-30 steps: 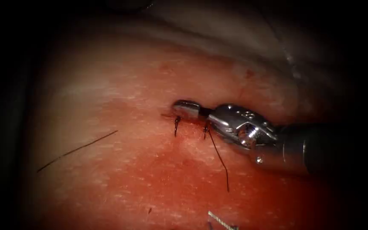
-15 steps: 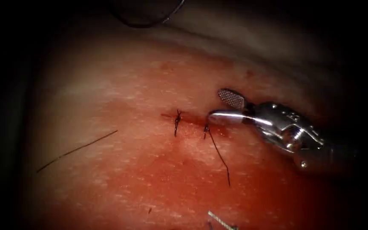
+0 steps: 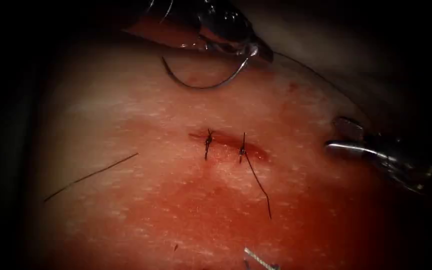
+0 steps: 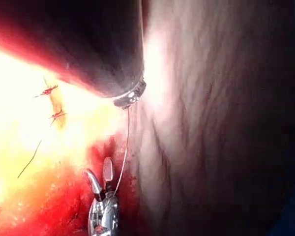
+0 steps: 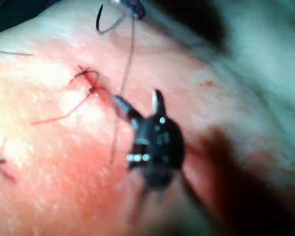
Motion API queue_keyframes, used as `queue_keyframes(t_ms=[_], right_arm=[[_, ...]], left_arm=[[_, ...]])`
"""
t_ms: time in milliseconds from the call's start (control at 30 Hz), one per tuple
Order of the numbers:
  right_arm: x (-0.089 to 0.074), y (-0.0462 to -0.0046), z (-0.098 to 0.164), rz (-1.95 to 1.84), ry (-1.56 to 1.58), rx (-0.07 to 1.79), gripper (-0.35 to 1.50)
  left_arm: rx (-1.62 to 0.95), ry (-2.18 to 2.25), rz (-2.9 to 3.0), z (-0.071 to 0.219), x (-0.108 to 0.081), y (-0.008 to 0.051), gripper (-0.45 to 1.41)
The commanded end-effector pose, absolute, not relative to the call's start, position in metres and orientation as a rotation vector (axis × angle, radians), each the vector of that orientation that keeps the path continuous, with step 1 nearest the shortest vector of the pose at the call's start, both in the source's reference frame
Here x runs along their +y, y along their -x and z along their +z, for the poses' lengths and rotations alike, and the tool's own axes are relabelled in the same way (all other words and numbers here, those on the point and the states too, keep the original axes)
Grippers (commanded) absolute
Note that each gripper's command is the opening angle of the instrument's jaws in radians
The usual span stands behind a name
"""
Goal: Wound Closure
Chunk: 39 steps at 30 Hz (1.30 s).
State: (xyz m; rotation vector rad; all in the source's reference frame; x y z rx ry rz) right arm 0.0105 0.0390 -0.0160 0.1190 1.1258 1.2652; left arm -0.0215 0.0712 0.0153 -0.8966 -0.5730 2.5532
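Observation:
The tissue (image 3: 126,115) carries a short cut (image 3: 226,141) closed by two dark stitches (image 3: 208,142); they show again in the wrist views (image 4: 54,103) (image 5: 88,81). A thread tail (image 3: 258,185) trails down from the right stitch. Beyond the cut, my left tool (image 3: 251,51) is shut on the curved needle (image 3: 196,86) near its thread end. The needle hangs free above the tissue, and its thread (image 3: 316,75) runs off to the right. To the right of the cut, my right tool (image 3: 345,137) (image 5: 140,103) stands open and holds nothing.
A loose piece of thread (image 3: 91,175) lies on the tissue left of the cut. A pale cut end (image 3: 258,259) lies at the near edge. Red fluid (image 3: 201,210) covers the near half of the tissue. The tissue's far edge falls into dark.
My right tool, shut over the stitches a second ago, opened and drew back to the right. My left tool has come in from the far side with the needle.

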Motion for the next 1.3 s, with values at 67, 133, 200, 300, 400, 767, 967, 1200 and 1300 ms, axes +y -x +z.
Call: queue_keyframes(t_ms=[67, 133, 200, 300, 400, 767, 967, 1200, 1300], right_arm=[[0.039, -0.0103, -0.016, 1.262, -0.093, 1.114, 1.3], [0.04, -0.0102, -0.016, 1.266, -0.064, 1.096, 1.31], [0.041, -0.0102, -0.017, 1.241, -0.053, 1.077, 1.31], [0.043, -0.0101, -0.018, 1.209, -0.022, 1.049, 1.35], [0.044, -0.0097, -0.019, 1.186, -0.007, 1.057, 1.35], [0.048, -0.0054, -0.024, 1.061, 0.136, 0.914, 1.41], [0.05, -0.0056, -0.025, 0.922, 0.133, 0.751, 1.43], [0.048, -0.0083, -0.026, 0.902, 0.109, 0.795, 1.46], [0.046, -0.0111, -0.026, 0.891, 0.087, 0.851, 1.46]], left_arm=[[-0.592, 0.883, 2.523, 0.017, 0.071, 0.0217, 0.04], [-0.619, 0.903, 2.525, 0.017, 0.072, 0.0215, 0.44], [-0.653, 0.913, 2.516, 0.017, 0.072, 0.0211, 0.67], [-0.692, 0.947, 2.495, 0.016, 0.075, 0.0197, 0.78], [-0.645, 0.952, 2.492, 0.015, 0.077, 0.0183, 0.78], [-0.61, 0.991, 2.512, 0.01, 0.073, 0.0139, 0.71], [-0.558, 1.043, 2.621, 0.008, 0.066, 0.014, 0.66], [-0.535, 1.133, 2.732, 0.006, 0.059, 0.0165, 0.63], [-0.493, 1.159, 2.781, 0.006, 0.057, 0.0178, 0.61]])
